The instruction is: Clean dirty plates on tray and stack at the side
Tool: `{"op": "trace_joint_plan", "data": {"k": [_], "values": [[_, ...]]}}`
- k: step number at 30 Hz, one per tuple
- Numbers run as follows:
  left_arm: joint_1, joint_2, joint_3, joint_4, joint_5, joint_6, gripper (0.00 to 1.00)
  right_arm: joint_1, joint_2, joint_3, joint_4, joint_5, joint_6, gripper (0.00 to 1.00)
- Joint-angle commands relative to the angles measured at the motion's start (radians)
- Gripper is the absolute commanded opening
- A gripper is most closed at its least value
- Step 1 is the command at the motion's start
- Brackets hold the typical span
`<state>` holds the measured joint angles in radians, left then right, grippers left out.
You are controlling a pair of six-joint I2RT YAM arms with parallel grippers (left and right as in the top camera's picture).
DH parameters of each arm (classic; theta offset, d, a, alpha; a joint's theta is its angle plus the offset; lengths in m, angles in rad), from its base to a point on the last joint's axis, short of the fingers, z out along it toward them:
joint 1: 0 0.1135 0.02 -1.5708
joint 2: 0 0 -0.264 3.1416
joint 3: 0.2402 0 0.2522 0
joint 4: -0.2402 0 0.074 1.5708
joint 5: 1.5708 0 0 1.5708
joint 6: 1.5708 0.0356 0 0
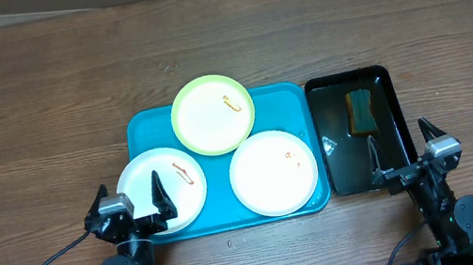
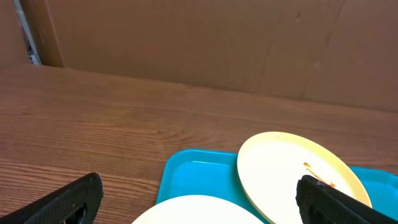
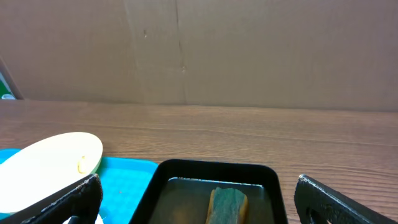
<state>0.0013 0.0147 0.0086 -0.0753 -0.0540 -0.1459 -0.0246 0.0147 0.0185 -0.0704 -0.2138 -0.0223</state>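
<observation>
The wooden table [image 1: 40, 97] carries the tray [image 1: 145, 128] with all three plates on it and none stacked beside it, so I judge cleaning has not begun. The black tray [image 1: 346, 172] lies just right of the tray. The yellow-green plate [image 1: 213, 114] sits at the tray's far edge. The left white plate [image 1: 180, 198] overhangs the tray's near left corner, and the right white plate [image 1: 273, 171] fills its near right.

The left gripper [image 1: 128, 186] hovers spread and empty over that overhanging corner. The right gripper [image 1: 397, 137], equally spread, holds nothing right of the tray. The sponge [image 1: 361, 110] lies right of the tray's far corner.

The next move likely calls for the right arm to reach forward and pinch the sponge.

Only the overhead view shows smears on all three plates. The right wrist and overhead views both show the sponge lying flat.
</observation>
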Motion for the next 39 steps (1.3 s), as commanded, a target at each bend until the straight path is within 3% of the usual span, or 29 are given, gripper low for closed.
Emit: {"op": "trace_joint_plan", "data": {"k": [1, 39], "values": [[-0.002, -0.010, -0.004, 0.005, -0.012, 0.023, 1.00, -0.003, -0.012, -0.011, 0.006, -0.005, -0.001, 1.00], [-0.002, -0.010, -0.004, 0.027, 0.013, -0.019, 1.00, -0.003, -0.003, -0.011, 0.007, -0.005, -0.001, 1.00]]}}
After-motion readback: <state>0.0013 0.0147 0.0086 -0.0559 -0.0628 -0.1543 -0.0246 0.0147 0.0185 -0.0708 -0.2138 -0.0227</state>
